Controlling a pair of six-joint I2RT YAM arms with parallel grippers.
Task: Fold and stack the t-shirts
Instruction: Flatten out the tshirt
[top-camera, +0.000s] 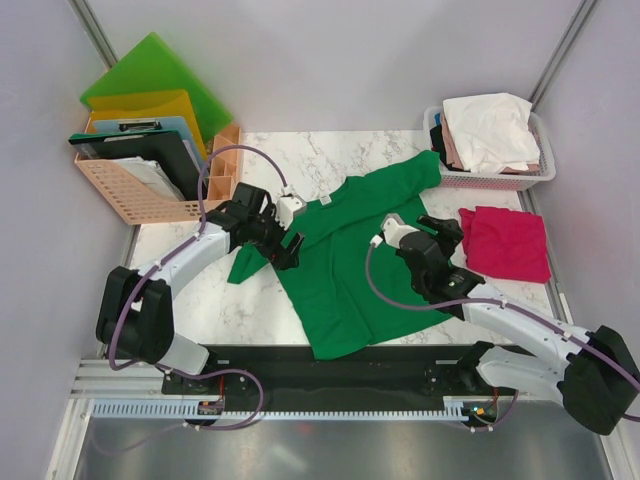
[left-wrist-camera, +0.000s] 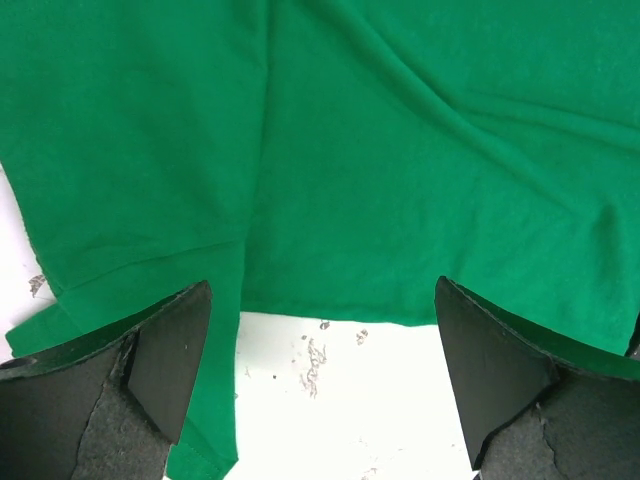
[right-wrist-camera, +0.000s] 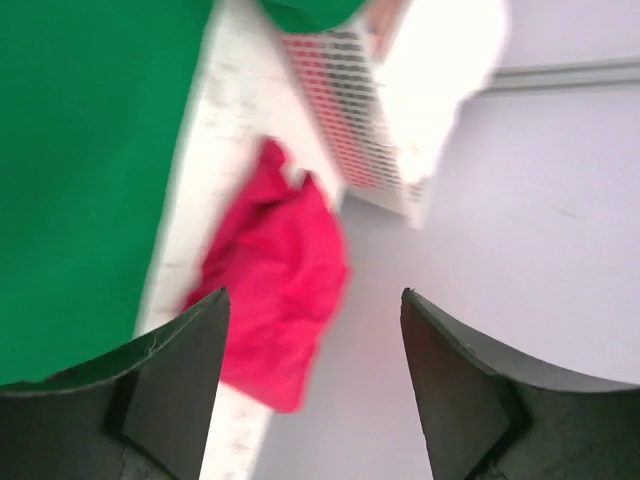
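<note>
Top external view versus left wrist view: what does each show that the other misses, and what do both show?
Only the top external view shows the magenta-red t-shirt lying at the right, the basket of white and pink clothes, the file rack and the right gripper. Only the left wrist view shows, close up, the spread fingers of the left gripper, gripping nothing, above a sleeve hem and the shirt's edge. Both show the green t-shirt spread on the marble table.
</note>
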